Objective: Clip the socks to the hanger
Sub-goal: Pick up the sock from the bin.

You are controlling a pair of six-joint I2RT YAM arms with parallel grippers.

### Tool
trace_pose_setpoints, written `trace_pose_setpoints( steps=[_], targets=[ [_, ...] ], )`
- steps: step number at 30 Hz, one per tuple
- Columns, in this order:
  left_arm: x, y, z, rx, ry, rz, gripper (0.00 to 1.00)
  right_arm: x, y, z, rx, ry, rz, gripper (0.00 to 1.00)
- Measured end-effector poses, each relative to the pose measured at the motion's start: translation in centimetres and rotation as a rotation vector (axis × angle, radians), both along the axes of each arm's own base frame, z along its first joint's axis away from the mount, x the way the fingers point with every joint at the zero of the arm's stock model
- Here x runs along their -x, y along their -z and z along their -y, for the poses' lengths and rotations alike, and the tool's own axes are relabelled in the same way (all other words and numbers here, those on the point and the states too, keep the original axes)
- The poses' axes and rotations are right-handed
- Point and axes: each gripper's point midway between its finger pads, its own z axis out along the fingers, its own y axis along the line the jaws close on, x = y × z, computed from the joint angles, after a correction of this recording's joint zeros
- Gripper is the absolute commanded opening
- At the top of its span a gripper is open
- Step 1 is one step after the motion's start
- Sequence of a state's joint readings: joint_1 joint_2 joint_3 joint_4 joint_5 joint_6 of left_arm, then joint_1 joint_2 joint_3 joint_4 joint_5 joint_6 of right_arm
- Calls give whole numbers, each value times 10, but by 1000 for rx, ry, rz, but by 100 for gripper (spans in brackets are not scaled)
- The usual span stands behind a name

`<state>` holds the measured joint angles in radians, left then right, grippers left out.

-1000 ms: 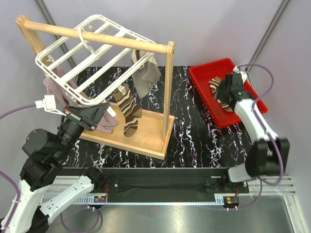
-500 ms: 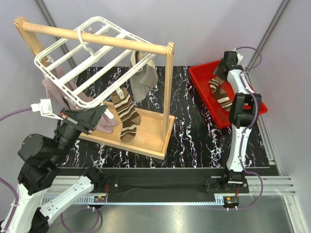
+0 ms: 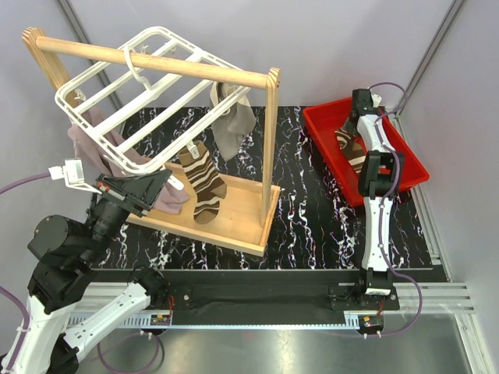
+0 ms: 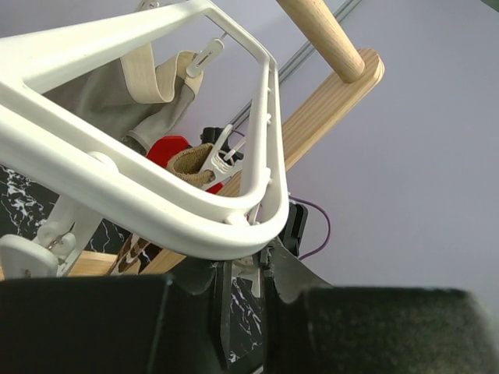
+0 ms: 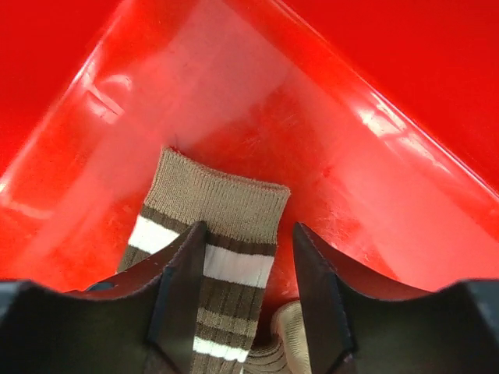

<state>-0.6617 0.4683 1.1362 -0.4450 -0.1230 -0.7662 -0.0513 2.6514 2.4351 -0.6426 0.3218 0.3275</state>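
Left pincer (image 4: 242,271) pinching the hanger (image 4: 132,204), my spread right pincer (image 5: 249,232) could nip only the sock (image 5: 212,196) at its cuff edge and drop it.

Ribbed knit sock (image 5: 222,204) in glossy red plastic bin (image 5: 374,156); hanger (image 4: 117,183) smooth white plastic; rail (image 3: 93,50) matt wood.

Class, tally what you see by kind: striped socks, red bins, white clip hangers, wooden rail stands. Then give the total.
Striped socks: 2
Red bin: 1
White clip hanger: 1
Wooden rail stand: 1
Total: 5
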Motion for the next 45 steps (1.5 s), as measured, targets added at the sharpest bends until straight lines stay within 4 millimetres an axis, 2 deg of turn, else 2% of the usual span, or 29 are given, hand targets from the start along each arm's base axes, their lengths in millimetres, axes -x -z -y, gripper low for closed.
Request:
trace_pose_setpoints(
  steps=[2,5,6,8,10,12,13,15,22,28,31,33,38,42,43,45],
  targets=[
    [1,0,0,-5,1,-1,0,0,2,0,5,-6,-9,51],
    [3,0,-1,-13,2,0,0,-7,-8,-1,4,-22,7,46],
    [4,-1,-2,-14,3,1,0,-9,-11,-2,0,-28,14,41],
    [5,-3,-3,-13,5,3,0,-12,-15,-5,-11,-41,24,36],
    [6,-3,-3,-13,7,3,0,-12,-15,-8,-25,-52,23,35],
    [6,-3,-3,-14,8,2,0,-10,-13,-11,-38,-60,13,39],
    [7,-3,-3,-13,8,2,0,-10,-11,-12,-46,-63,9,50],
    [7,-3,-3,-13,9,2,0,-9,-9,-13,-52,-63,6,56],
    [7,-3,-3,-10,9,1,0,2,-3,-18,-78,-72,-45,55],
    [7,-3,-3,-5,11,-2,0,11,4,-20,-94,-70,-85,38],
    [7,-3,-2,-2,15,-4,0,12,5,-18,-82,-74,-94,24],
    [7,-3,-2,2,17,-7,0,13,5,-16,-75,-76,-97,20],
    [7,-3,-2,8,19,-11,0,13,5,-14,-54,-89,-95,16],
    [8,-3,-2,13,20,-15,0,21,-11,-10,-26,-93,-91,4],
    [8,-4,-2,15,20,-16,0,23,-19,-10,-21,-91,-87,0],
    [8,-4,-1,19,22,-19,0,28,-46,-9,-14,-91,-55,0]
  ],
)
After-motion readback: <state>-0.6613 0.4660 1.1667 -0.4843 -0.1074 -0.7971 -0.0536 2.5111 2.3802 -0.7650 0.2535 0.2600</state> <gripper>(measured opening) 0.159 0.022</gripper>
